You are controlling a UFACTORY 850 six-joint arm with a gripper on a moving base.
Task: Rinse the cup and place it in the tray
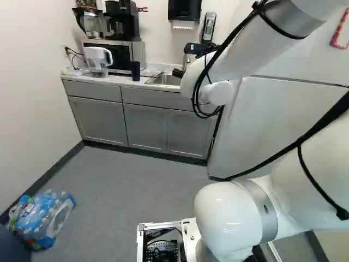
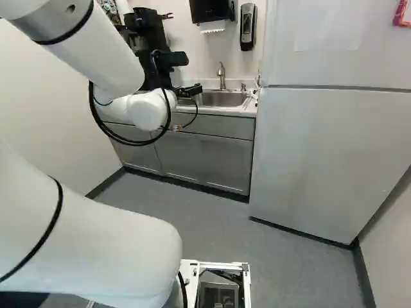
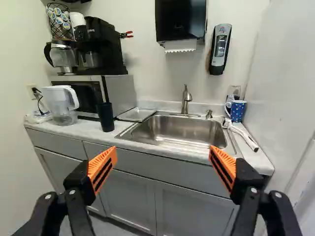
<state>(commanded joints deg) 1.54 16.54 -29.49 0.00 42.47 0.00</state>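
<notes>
In the right base view the black gripper (image 2: 189, 91) reaches toward the counter, partly hidden by the arm. In the wrist view the gripper (image 3: 163, 156) stands wide open, nothing between its orange pads. Ahead of it on the counter, a dark upright cup (image 3: 105, 117) stands left of the sink (image 3: 182, 132); the left base view shows this cup (image 1: 134, 71) too. A shallow, light tray (image 3: 136, 114) lies between that cup and the sink. On the sink's other side stands a blue dotted mug (image 3: 237, 111). The gripper touches none of them.
A faucet (image 3: 186, 100) rises behind the sink; a white brush (image 3: 241, 133) lies beside it. A pitcher (image 3: 61, 104), microwave (image 3: 118, 93) and coffee maker (image 3: 101, 46) stand beyond the dark cup. The refrigerator (image 2: 314, 154) borders the counter. Bottles (image 1: 42, 218) lie on the floor.
</notes>
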